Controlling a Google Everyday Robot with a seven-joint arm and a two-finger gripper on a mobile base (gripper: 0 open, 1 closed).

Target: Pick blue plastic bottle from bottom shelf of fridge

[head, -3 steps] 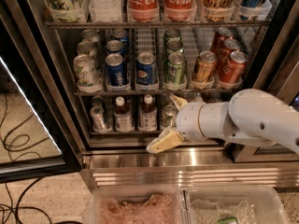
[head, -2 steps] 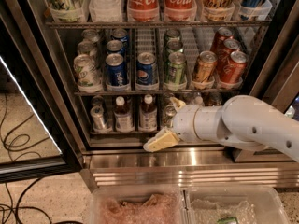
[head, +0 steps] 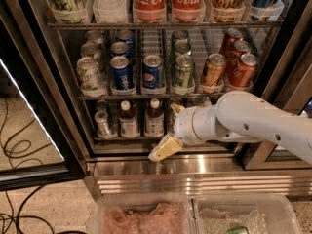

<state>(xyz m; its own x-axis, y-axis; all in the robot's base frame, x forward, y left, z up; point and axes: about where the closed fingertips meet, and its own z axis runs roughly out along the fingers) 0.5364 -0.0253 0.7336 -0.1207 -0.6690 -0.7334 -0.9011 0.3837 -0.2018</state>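
The fridge (head: pixel 273 82) stands open with its wire racks of drinks in view. On the bottom shelf (head: pixel 122 138) stand two small bottles with white caps, dark drink and whitish labels, one on the left (head: pixel 128 120) and one on the right (head: pixel 154 118). My gripper (head: pixel 170 128) is in front of the bottom shelf, just right of the right bottle and not touching it. It is open and empty, with one cream finger (head: pixel 165 148) low over the steel base and the other (head: pixel 177 109) up near the rack above.
A silver can (head: pixel 103 122) stands left of the bottles. The rack above holds blue Pepsi cans (head: pixel 152 72), green and orange cans. The glass door (head: pixel 29 130) hangs open at left, with cables on the floor. Two clear bins (head: pixel 195 213) sit below the steel base (head: pixel 204 167).
My gripper and arm have shifted a little left along the front of the bottom shelf, closer to the right bottle. The bottles have not moved.
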